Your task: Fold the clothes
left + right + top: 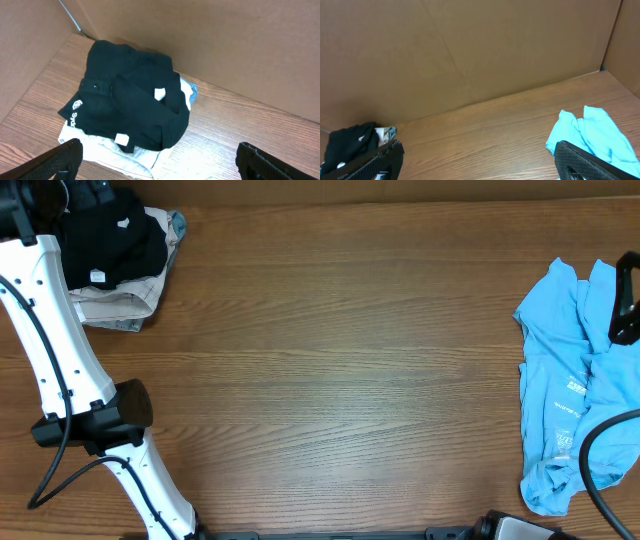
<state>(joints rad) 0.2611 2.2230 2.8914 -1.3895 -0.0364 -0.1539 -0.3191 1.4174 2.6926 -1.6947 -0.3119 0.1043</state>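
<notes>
The left end effector hangs spread wide over the black garment, which lies on a beige garment. The right end effector, equally spread, is near the crumpled light blue T-shirt.

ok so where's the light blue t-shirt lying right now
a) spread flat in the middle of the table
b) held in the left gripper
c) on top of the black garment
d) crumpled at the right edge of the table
d: the light blue t-shirt lies crumpled at the right edge of the table, far from the black garment in the far left corner.
</notes>
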